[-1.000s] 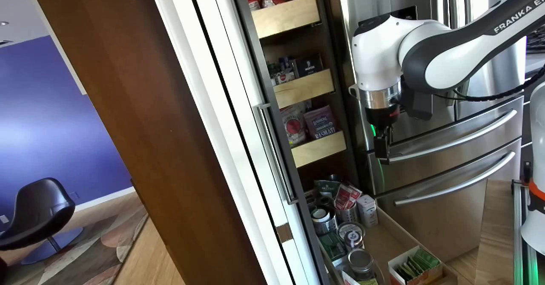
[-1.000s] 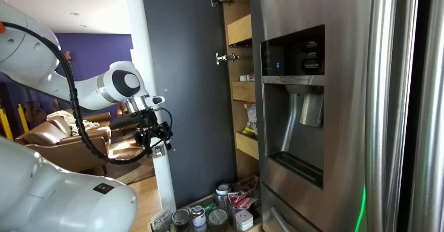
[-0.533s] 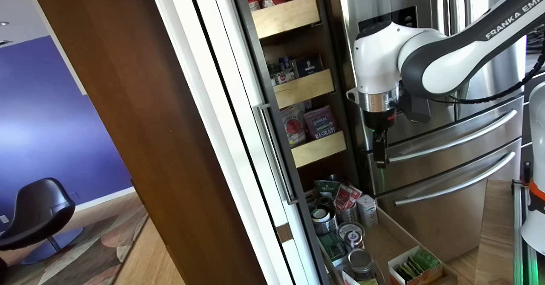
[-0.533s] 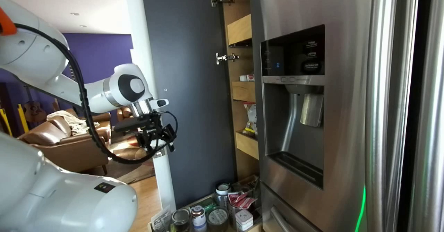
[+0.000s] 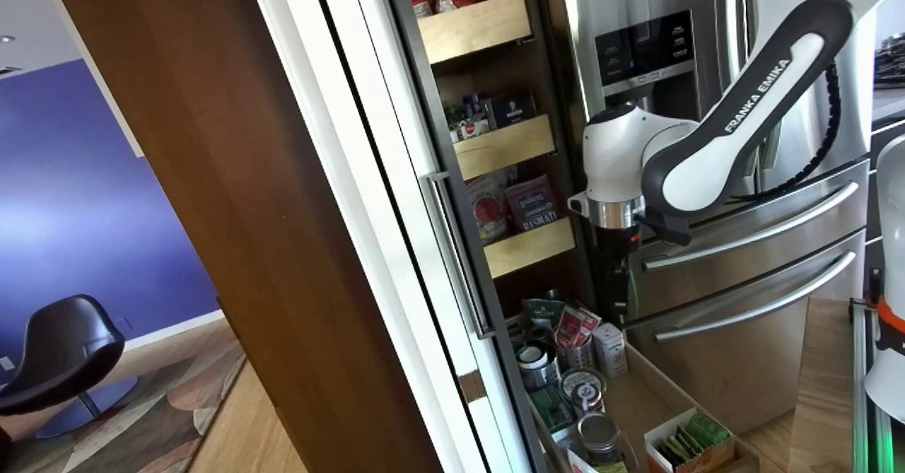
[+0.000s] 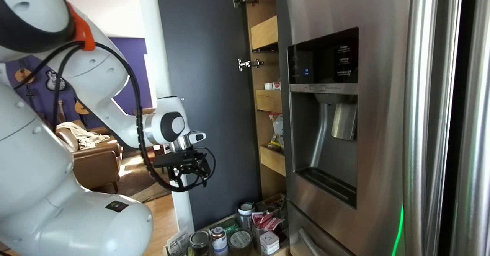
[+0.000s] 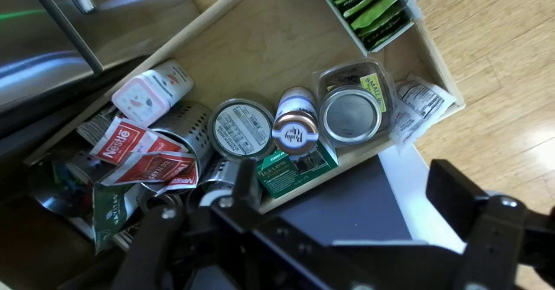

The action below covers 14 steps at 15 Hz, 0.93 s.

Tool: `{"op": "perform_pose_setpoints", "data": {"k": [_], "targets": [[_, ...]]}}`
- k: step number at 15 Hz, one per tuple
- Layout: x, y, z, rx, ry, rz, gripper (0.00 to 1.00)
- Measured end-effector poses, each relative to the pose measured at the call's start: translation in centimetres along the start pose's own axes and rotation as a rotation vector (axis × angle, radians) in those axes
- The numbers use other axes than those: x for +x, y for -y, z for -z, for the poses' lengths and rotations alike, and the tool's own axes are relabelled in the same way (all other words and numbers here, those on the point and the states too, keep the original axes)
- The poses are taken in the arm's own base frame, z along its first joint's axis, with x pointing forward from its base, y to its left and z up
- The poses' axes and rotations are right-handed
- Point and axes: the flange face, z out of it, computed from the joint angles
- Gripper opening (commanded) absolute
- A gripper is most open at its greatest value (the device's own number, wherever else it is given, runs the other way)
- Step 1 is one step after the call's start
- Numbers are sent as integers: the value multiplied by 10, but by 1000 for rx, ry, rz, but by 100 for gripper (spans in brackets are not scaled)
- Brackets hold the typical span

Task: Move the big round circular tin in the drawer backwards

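Note:
The big round tin (image 7: 242,128) stands in the drawer (image 7: 260,43) in the wrist view. Its flat grey top carries a printed label. It shows in both exterior views, as the tin (image 5: 584,380) and the tin (image 6: 240,240). A narrower copper-topped can (image 7: 295,121) stands beside it, and a silver-lidded jar (image 7: 351,114) stands past that can. My gripper (image 7: 347,181) is open with nothing between its fingers. In both exterior views the gripper (image 5: 620,305), also the gripper (image 6: 190,180), hangs above the drawer's level, apart from the tin.
A perforated metal canister (image 7: 186,127) with red packets stands close to the tin. A pink-topped box (image 7: 149,92), a green tea box (image 7: 295,168) and a carton of tea bags (image 7: 368,12) are also in the drawer. The dark cabinet door (image 6: 214,95) and the fridge (image 5: 707,346) flank the drawer.
The arm has reached further out and the gripper has come down. It has moved slightly left in one exterior view and right in the other. The drawer's contents have not moved.

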Motion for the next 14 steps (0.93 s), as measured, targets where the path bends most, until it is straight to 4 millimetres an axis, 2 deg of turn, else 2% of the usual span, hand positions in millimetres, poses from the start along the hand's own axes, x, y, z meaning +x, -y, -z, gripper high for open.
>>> {"op": "perform_pose_setpoints", "data": {"k": [4,8,11,14], "targets": [[8,-31,-53,37,-51,80,100],[2,-55,-113,45,-101,170,100],[-12,-50,-156,70,-89,218,100],[-27,-45,-181,126,-41,229,100]]}}
